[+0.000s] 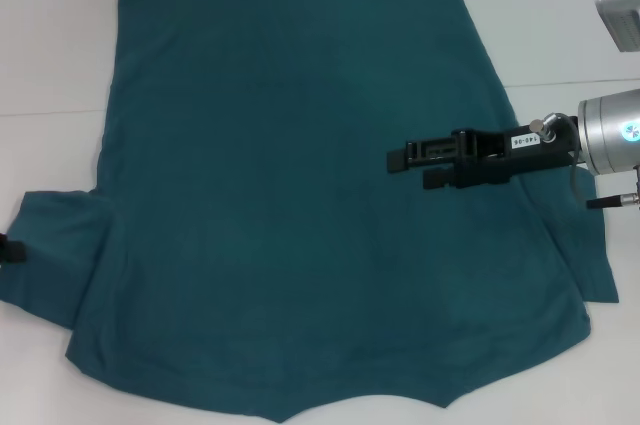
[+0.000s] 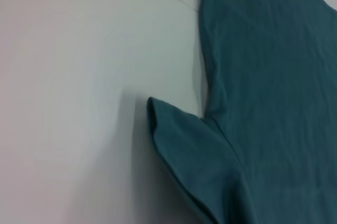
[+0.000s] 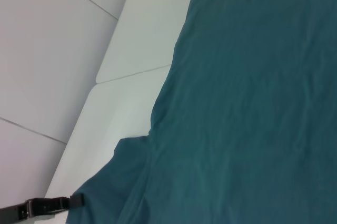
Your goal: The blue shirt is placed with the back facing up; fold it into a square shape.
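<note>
The blue shirt (image 1: 300,195) is lying flat, back up, filling the white table (image 1: 55,55) from near edge to far. The left gripper (image 1: 8,250) is shut on the left sleeve, holding it off the table. It should be pinching the hem squarely. The right gripper (image 1: 398,161) is hovering over the shirt's right side, parted, holding nothing.

Just one shirt (image 1: 300,195) laid out flat, two short sleeves sticking out, one each side. Two grippers around: one (image 1: 405,160) over the cloth, one (image 1: 8,250) barely peeking in at the edge. One white table (image 1: 50,65).
</note>
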Available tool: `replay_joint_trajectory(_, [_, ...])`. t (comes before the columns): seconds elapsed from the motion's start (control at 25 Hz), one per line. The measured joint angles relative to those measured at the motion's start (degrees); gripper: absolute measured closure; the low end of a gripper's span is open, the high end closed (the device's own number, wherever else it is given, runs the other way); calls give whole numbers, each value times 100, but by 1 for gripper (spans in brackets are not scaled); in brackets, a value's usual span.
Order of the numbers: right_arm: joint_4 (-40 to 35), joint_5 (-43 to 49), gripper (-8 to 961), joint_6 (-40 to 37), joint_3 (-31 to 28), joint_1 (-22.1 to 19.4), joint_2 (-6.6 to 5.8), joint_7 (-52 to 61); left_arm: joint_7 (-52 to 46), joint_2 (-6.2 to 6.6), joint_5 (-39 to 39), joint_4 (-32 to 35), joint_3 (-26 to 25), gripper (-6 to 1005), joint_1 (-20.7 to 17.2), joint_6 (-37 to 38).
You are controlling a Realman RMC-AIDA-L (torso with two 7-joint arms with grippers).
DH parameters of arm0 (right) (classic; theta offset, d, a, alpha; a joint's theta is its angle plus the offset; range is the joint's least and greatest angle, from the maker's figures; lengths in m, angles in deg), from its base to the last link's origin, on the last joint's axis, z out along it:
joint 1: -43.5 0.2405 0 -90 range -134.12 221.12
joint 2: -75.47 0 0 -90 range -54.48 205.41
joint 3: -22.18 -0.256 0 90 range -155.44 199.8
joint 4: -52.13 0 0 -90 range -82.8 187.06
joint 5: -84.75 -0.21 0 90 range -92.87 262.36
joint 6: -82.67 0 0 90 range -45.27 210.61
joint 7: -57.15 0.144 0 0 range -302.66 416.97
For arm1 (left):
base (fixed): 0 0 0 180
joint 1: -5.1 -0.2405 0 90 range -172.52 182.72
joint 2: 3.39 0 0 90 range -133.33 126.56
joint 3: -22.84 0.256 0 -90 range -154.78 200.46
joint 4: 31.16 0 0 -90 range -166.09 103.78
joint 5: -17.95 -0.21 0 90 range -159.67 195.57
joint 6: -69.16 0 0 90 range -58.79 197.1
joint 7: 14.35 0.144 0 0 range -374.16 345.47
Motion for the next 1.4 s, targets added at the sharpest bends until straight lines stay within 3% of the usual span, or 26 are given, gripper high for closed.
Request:
replay_joint_trajectory(0.52, [0, 0, 78, -19, -8, 19, -3, 4, -361, 137, -636, 660, 28, 997, 290, 572])
replay_joint_trajectory(0.92, [0, 13, 80, -19, -2, 0, 3, 4, -534, 157, -744, 882, 41, 996, 441, 843])
replay_joint_trajectory(1.08, [0, 22, 81, -20, 21, 14, 5, 4, -1025, 145, -722, 967, 333, 996, 639, 1070])
replay_joint_trajectory(1.2, [0, 28, 82, -23, 37, 19, 8, 4, -1241, 51, -717, 1066, 401, 996, 780, 1248])
replay_joint_trajectory(1.4, [0, 27, 84, -26, 41, 34, 24, 4, -1434, -214, -706, 1048, 458, 997, 1077, 1289])
